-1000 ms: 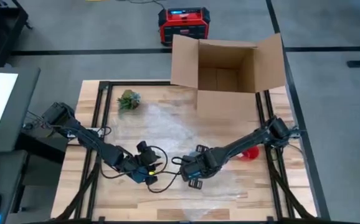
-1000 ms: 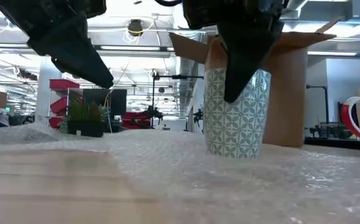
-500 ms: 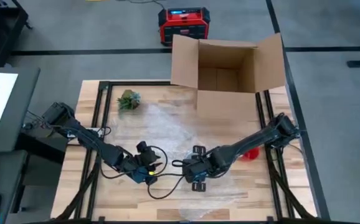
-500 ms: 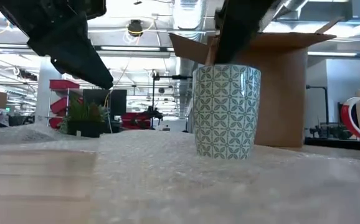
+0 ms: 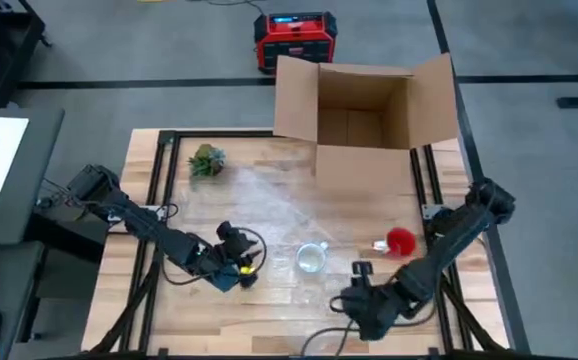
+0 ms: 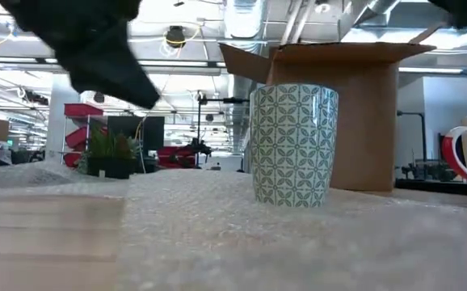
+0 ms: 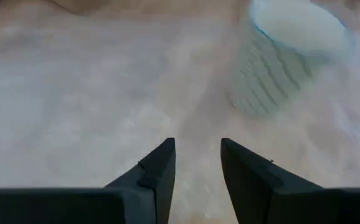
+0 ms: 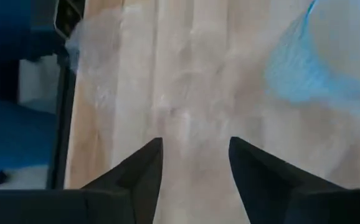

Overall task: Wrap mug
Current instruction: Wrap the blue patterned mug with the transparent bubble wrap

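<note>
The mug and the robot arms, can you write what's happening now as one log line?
mug: upright on bubble wrap, free | right gripper: open, near front edge | left gripper: open, beside mug

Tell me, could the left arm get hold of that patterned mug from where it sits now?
Probably yes. The left gripper sits just beside the patterned mug, fingers open, with only bare bubble wrap between them. The right gripper is off toward the table's front edge, out of the way.
</note>
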Available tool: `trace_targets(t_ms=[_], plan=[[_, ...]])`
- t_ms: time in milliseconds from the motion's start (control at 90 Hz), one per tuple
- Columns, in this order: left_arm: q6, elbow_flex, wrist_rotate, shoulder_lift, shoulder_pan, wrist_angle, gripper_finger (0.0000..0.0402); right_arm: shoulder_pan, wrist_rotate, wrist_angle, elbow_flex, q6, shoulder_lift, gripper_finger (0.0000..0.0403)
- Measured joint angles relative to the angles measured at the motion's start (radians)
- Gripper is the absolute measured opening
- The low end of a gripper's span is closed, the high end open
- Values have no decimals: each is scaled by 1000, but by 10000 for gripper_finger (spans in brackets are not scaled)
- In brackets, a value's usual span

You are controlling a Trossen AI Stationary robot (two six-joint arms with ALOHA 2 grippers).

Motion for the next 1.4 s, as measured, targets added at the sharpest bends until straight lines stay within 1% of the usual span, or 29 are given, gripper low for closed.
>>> trace_targets(t_ms=[56, 122, 322, 400, 489, 567, 656, 733, 933, 1044, 1156, 1300, 1333, 1400], plan=[[34, 12, 19, 0, 59, -2, 109, 17, 1, 47, -46, 36, -3, 164], [92, 26, 82, 0, 159, -1, 109, 20, 2, 76, -79, 45, -4, 162], [229, 62, 355, 0, 523, -56, 119, -2, 2, 119, -115, 60, -4, 159], [271, 63, 449, -1, 643, -74, 128, -3, 2, 132, -115, 50, -4, 159], [314, 63, 502, 0, 747, -93, 141, -1, 2, 130, -115, 43, -4, 159], [342, 63, 522, 7, 803, -99, 150, 2, 2, 132, -115, 23, -4, 159], [383, 63, 534, 40, 840, -92, 154, 6, 2, 133, -115, 16, -4, 159], [402, 63, 551, 95, 853, -62, 154, 6, 17, 136, -115, 4, -4, 159], [428, 63, 554, 238, 836, 8, 148, 6, 29, 142, -115, 1, -4, 159], [437, 68, 551, 294, 830, 44, 135, 9, 29, 145, -115, 1, -4, 159], [451, 69, 541, 307, 816, 50, 103, 13, 40, 148, -115, -4, -4, 159], [497, 68, 534, 286, 793, 67, 20, 25, 65, 154, -115, -1, -4, 159], [502, 73, 538, 276, 788, 52, 11, 27, 77, 157, -115, -1, -4, 159], [517, 91, 550, 259, 772, 38, 7, 27, 84, 157, -117, 1, -4, 159]])
